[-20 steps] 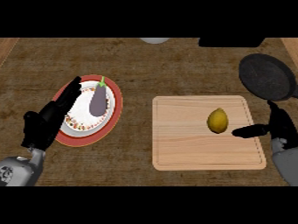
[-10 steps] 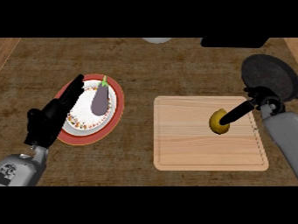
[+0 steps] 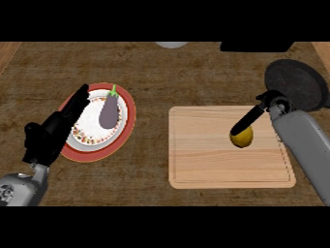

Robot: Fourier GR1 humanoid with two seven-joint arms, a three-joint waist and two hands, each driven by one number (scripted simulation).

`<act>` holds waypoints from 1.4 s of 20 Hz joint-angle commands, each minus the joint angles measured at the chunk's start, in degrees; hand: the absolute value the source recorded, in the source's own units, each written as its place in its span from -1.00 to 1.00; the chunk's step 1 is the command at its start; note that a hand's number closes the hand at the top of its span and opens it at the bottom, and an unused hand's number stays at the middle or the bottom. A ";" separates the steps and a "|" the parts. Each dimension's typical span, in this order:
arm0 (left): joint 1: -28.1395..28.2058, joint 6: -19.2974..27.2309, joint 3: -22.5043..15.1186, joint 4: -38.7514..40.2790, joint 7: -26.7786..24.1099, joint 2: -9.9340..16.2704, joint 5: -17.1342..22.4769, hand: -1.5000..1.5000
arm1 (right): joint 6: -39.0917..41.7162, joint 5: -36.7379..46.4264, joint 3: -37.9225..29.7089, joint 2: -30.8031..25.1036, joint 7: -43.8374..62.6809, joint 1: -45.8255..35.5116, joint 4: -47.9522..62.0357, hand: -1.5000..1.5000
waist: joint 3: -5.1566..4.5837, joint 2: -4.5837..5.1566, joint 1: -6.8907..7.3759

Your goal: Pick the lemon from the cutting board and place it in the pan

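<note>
Right hand [image 3: 257,114] with fingers laid straight on top of the lemon [image 3: 242,137], near cutting board's [image 3: 210,164] right edge. Pan [image 3: 296,85] just beyond, toward desk's [image 3: 167,72] far right corner. Left hand [image 3: 50,135] open beside plate [image 3: 82,147] with eggplant [image 3: 109,112].

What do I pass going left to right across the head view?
Left hand → plate with eggplant → cutting board → lemon → right hand → pan.

Yellow lemon [image 3: 242,138] on cutting board [image 3: 203,164]
</note>
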 commanded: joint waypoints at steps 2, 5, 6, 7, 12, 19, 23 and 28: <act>3.48 0.43 -0.42 -0.78 -2.96 -0.97 -1.87 0.00 | 2.77 1.16 1.53 2.03 8.57 -2.42 5.91 -1.00 | 0.03 0.06 0.28; 0.82 -0.55 0.98 1.02 -1.01 -0.89 -1.19 0.00 | 2.98 1.24 2.47 3.11 11.95 -3.39 4.87 -1.00 | 0.01 -0.07 -0.51; -2.88 -1.83 2.92 1.68 1.23 0.09 0.07 0.00 | 3.49 0.55 2.04 2.36 11.21 -2.09 3.50 -1.00 | 0.02 -0.12 -1.10; -0.87 -1.42 1.78 2.79 -1.53 -1.26 -0.98 0.00 | 4.20 1.02 3.10 2.08 8.31 0.42 4.51 -1.00 | 0.02 -0.05 -1.07; 1.85 -1.71 2.07 0.62 -1.58 -1.67 -1.64 0.00 | 1.60 3.00 1.83 2.11 5.17 -0.65 9.11 -1.00 | 0.05 0.01 -0.54; -0.89 -5.24 5.72 3.96 -1.70 -0.92 -1.59 0.00 | 0.28 5.35 2.27 6.54 3.46 0.88 9.12 -1.00 | 0.04 0.05 -0.89; 2.38 -3.94 4.24 -3.50 2.42 -2.31 -2.54 0.00 | 3.75 5.86 2.26 7.68 -2.39 -0.20 12.92 1.00 | 0.08 0.05 -0.28; 1.15 -3.09 3.26 -2.34 2.68 -3.65 -4.93 0.00 | 3.50 5.69 1.62 9.61 -4.07 -1.03 15.63 1.00 | 0.09 0.16 -0.27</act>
